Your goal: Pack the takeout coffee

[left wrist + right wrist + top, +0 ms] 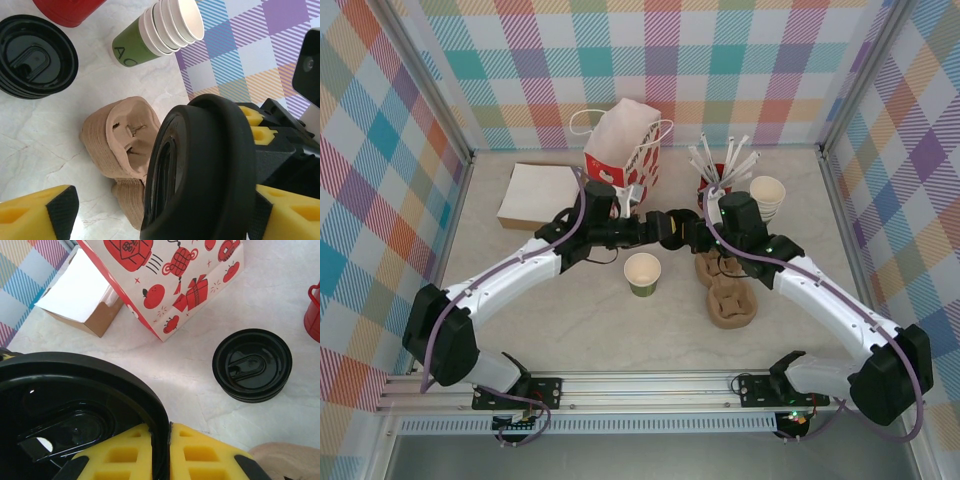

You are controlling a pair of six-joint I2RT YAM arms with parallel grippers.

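We see both arms meeting over the middle of the table (570, 310), and between them is the black lid (75, 415), up in the air and turned on edge. The right gripper (169, 450) has it: its two yellow fingers (210, 457) are pinched on the lid's rim. The left gripper (162, 215) faces it with jaws apart. One yellow finger (35, 212) stands clear of the lid, while the other sits behind the lid's edge, and we cannot tell whether that one touches.

The takeout coffee cup (642, 272) stands upright on the table just near of the grippers, its top uncovered and its cream inside showing. To its right lie the cardboard carriers (730, 300). Far of the grippers stands the red paper bag (625, 150), with a white box (540, 195) to its left. A stack of lids (252, 365) rests flat on the table, and a stack of green cups (160, 30) stands upright.
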